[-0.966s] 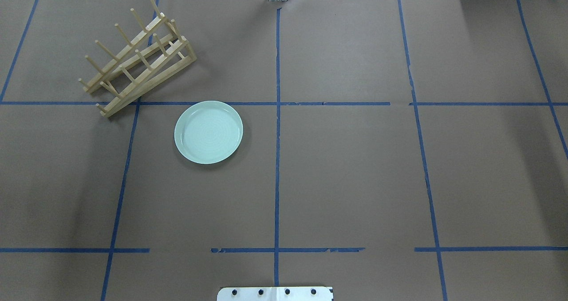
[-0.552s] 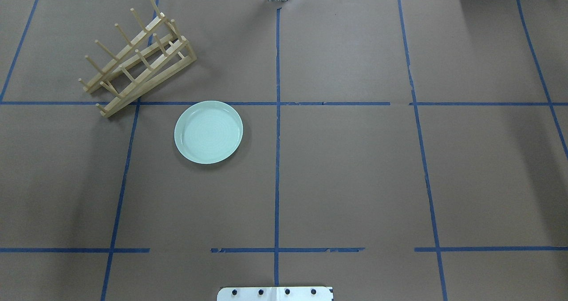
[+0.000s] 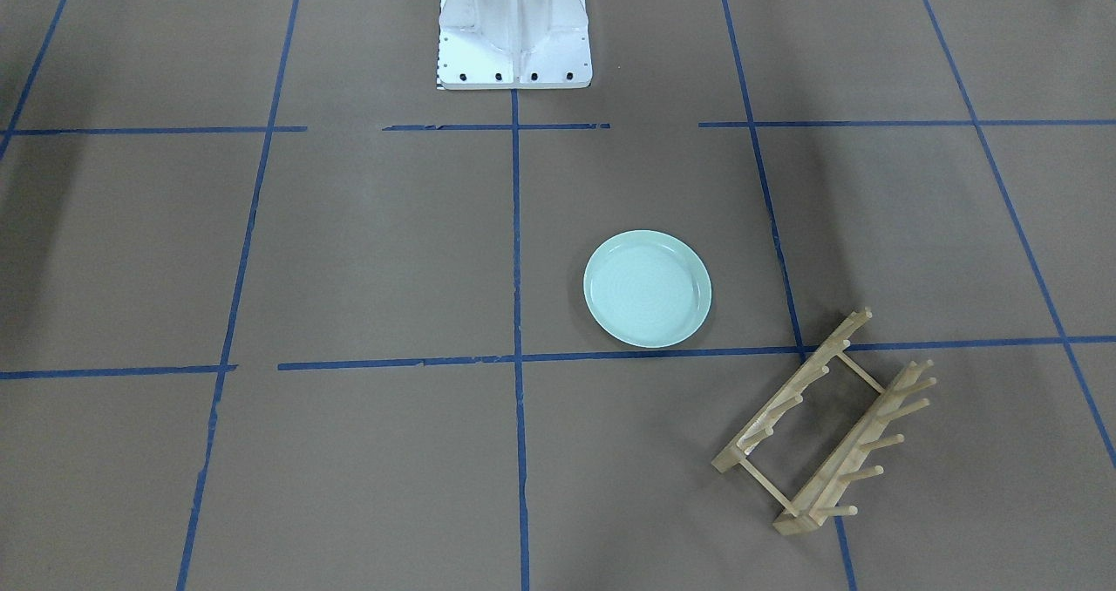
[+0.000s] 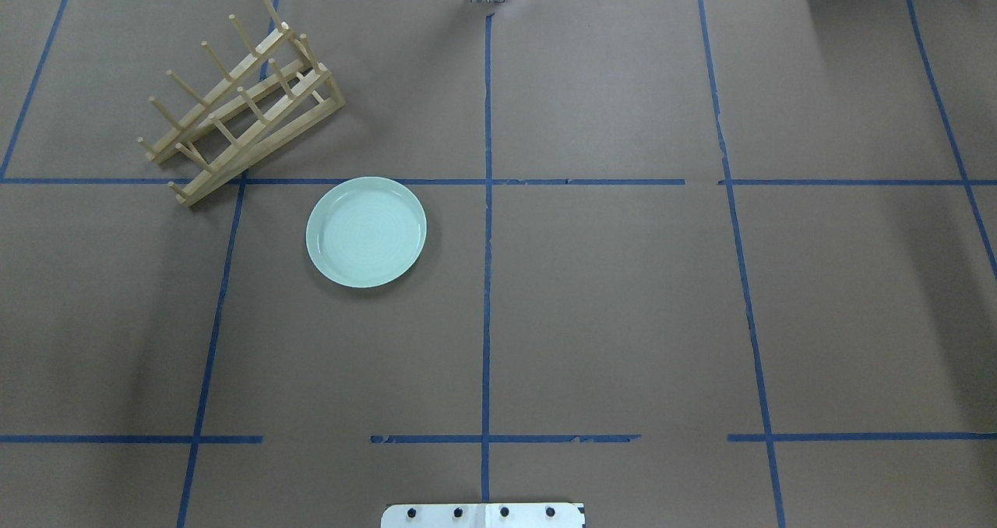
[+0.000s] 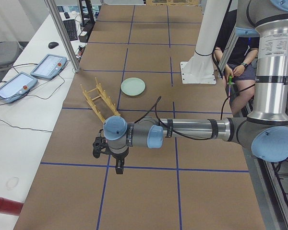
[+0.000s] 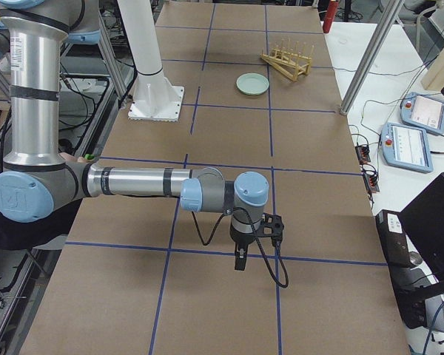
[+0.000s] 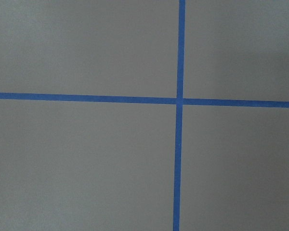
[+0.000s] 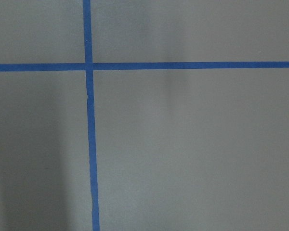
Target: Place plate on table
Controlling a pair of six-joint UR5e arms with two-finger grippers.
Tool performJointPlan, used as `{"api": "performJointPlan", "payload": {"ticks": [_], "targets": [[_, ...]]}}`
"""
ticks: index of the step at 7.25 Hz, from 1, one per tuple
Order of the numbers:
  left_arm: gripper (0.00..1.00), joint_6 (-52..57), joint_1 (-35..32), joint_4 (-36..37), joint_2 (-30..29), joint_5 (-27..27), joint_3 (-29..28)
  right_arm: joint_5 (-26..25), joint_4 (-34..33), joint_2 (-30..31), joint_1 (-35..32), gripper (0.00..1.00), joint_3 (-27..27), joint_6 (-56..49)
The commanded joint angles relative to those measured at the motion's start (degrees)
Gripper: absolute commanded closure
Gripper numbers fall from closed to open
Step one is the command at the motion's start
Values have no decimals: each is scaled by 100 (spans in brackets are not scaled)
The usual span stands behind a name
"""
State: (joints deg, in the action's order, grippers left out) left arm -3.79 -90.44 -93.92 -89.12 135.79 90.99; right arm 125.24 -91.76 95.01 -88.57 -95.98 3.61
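The pale mint-green plate (image 4: 366, 232) lies flat on the brown table (image 4: 623, 318), left of the centre tape line, near the wooden rack. It also shows in the front view (image 3: 647, 288) and both side views (image 5: 133, 86) (image 6: 252, 83). My left gripper (image 5: 119, 168) hangs over the table's left end, far from the plate; I cannot tell if it is open or shut. My right gripper (image 6: 240, 260) hangs over the right end; I cannot tell its state either. Both wrist views show only bare table (image 7: 86, 159) (image 8: 192, 154) with blue tape crossings.
A light wooden peg rack (image 4: 241, 100) stands at the far left, just beyond the plate, also in the front view (image 3: 828, 425). The white bolted base (image 3: 514, 24) sits at the robot's side. Operator pendants (image 6: 418, 129) lie off the table's far edge.
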Motion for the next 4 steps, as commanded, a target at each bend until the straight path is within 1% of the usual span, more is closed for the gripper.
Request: {"api": "performJointPlan", "payload": {"ticks": [1, 4], "targets": [[0, 1, 0, -3, 0, 0, 15, 0, 0, 0, -3, 0, 0, 8], [0, 1, 0, -3, -35, 0, 33, 0, 0, 0, -3, 0, 0, 8]]}}
